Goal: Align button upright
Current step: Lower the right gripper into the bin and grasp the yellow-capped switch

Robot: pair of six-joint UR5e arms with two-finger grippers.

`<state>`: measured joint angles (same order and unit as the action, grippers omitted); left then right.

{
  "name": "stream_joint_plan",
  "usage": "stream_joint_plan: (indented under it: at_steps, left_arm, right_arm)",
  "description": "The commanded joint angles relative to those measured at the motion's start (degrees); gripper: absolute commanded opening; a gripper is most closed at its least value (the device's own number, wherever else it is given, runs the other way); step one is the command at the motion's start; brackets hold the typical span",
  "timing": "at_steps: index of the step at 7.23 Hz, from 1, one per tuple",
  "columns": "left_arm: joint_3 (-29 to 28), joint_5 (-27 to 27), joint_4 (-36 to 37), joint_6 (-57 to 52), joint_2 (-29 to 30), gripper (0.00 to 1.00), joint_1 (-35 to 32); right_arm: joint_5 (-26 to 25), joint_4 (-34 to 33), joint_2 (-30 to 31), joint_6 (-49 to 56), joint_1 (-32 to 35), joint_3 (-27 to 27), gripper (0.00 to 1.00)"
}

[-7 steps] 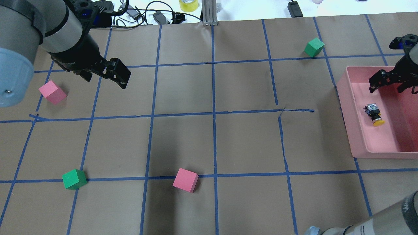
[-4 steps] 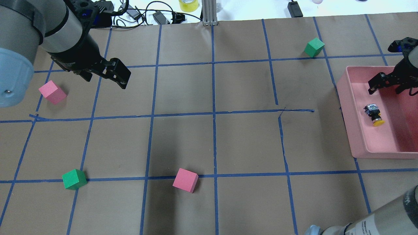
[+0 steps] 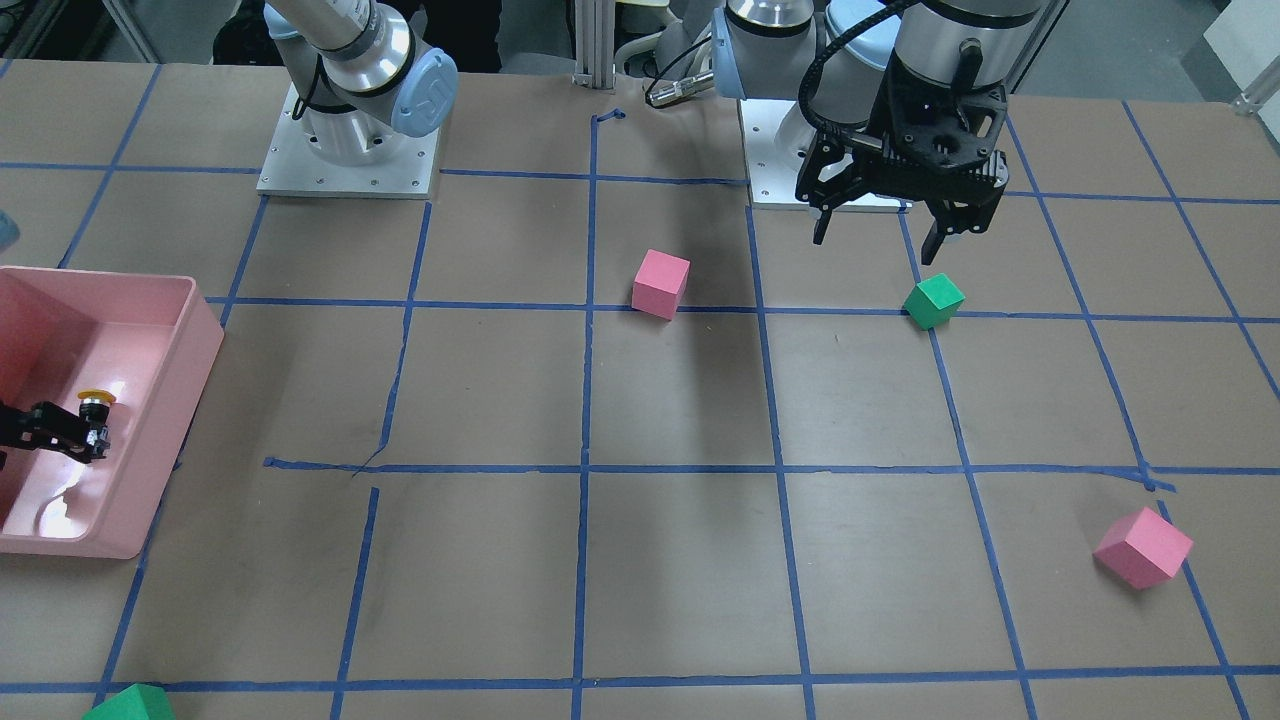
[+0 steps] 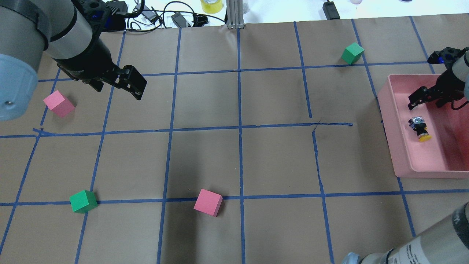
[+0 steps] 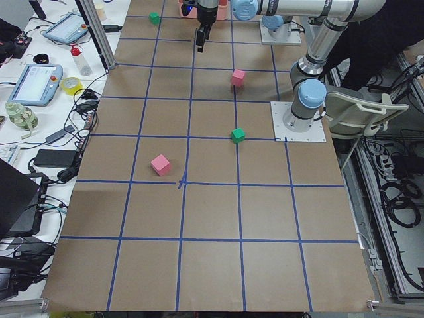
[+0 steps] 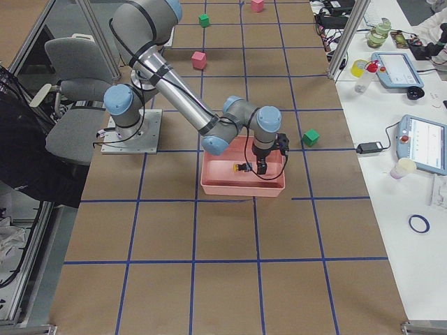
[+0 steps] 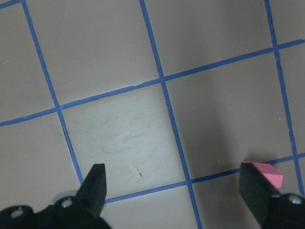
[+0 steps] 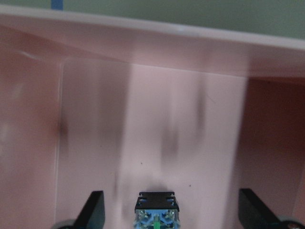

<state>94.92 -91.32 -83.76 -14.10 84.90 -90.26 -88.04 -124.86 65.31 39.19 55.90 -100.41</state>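
One button [image 4: 420, 128] lying sideways in pink tray [image 4: 399, 146], right hand [image 4: 424, 105] wide open, empty, just beside it

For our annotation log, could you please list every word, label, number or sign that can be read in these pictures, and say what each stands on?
No text can be read in any view.
Printed label on the right arm's grey link: too small to read.
Teach pendant screen on the side table: too blurred to read.
Button: no marking visible.
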Motion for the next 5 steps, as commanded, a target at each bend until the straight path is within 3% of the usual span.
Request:
stream_joint_plan:
  at_steps: [1,5]
  left_arm:
    - [0.0,0.0,0.0,-0.1,0.0,1.00,0.0]
    - [0.0,0.0,0.0,0.0,0.0,1.00,0.0]
  right_arm:
    - [0.0,-0.8,-0.4,0.4,0.0,0.0,0.99]
    - [-0.5,-1.2,-0.3,0.5,-0.6,-2.4,0.99]
